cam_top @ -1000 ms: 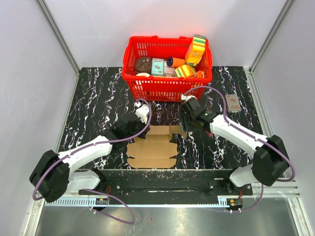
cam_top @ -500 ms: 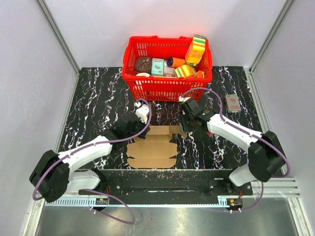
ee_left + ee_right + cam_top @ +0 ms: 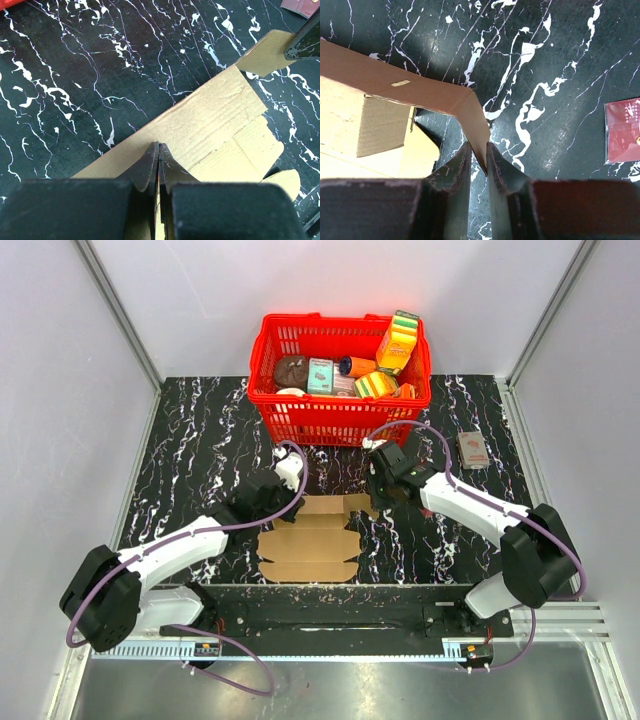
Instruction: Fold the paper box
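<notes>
- I see the paper box (image 3: 310, 540) partly folded, just near-side of the red basket (image 3: 330, 422).
- Left gripper (image 3: 158, 150) pinched tight on its basket-side edge.
- Right gripper (image 3: 478, 150): jaws narrow astride the raised flap; can't tell if gripping.

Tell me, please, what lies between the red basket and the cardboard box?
Nothing but bare marbled table, as the top view shows; the red basket and the cardboard box sit apart.
</notes>
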Robot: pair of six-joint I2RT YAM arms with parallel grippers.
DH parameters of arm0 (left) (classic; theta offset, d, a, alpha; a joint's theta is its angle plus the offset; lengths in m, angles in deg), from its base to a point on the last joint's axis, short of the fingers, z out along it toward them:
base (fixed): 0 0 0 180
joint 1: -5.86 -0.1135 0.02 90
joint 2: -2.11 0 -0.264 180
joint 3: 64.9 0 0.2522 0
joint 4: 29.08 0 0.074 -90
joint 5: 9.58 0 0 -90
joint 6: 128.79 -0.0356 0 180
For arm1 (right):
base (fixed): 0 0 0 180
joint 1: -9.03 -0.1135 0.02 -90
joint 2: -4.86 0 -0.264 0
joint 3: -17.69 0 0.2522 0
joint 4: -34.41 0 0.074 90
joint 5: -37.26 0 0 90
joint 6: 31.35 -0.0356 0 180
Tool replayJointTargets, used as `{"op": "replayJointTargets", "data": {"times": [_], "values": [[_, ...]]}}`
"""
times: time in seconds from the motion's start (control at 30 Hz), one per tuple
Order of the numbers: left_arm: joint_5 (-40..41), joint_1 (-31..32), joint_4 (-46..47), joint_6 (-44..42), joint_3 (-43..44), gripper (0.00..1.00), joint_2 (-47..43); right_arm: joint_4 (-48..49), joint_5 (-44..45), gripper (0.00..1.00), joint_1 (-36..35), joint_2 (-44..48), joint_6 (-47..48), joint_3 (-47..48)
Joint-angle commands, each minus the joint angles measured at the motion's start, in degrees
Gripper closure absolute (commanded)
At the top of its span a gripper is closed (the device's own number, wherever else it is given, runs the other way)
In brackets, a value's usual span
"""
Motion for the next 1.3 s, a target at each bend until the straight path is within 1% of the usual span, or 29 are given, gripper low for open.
{"op": "replayJointTargets", "data": {"times": [0.0,0.2,0.23,0.27,0.33,0.5,0.6,0.7,0.73,0.87,0.9,1.0,1.13,1.27], "values": [[0.3,0.0,0.5,0.1,0.6,1.0,-1.3,2.1,-1.7,0.79,0.2,0.5,1.9,0.0],[0.2,0.0,-0.2,0.2,1.4,1.0,-2.8,2.6,-3.2,0.89,0.3,0.8,3.6,-0.4],[0.1,0.0,-0.3,0.2,1.6,1.0,-3.5,2.7,-3.2,0.94,0.2,0.7,3.6,-0.4],[0.1,0.0,-0.5,0.3,1.7,1.0,-5.1,2.6,-3.2,0.97,0.2,0.7,3.8,-0.4],[0.0,0.1,-0.8,0.5,1.9,1.0,-7.0,2.6,-3.2,1.0,0.2,0.7,3.9,-0.5],[0.2,1.1,-1.1,1.0,2.5,0.98,-13.7,2.8,-2.2,1.0,0.2,1.1,4.3,-0.7],[-1.0,3.8,-1.0,1.0,2.6,0.98,-15.7,2.8,-1.7,1.0,0.2,1.5,4.3,-0.8],[-1.3,9.6,0.0,1.0,1.4,0.99,-15.2,2.9,-1.6,1.0,0.2,1.8,4.3,-1.0],[-0.7,13.1,0.9,1.2,-0.1,0.99,-14.7,3.1,-1.7,1.0,0.2,1.8,4.3,-0.9],[0.3,17.3,6.9,5.6,-3.7,1.0,-8.7,3.7,-2.0,1.0,0.2,1.8,4.3,-1.1],[0.0,17.8,11.2,6.4,-4.6,1.0,-7.7,3.9,-2.1,1.0,0.2,1.8,4.0,-1.3],[-0.3,19.7,19.9,8.4,-7.5,1.0,-2.7,4.7,-3.1,1.0,0.3,2.1,3.3,-1.7],[-0.6,22.1,24.3,9.1,-5.5,1.0,7.2,4.8,-3.2,1.0,0.2,2.5,3.4,-2.0],[-1.0,24.3,25.6,8.5,-2.6,1.0,13.3,4.8,-3.2,1.0,0.2,2.3,3.5,-2.1]]}}
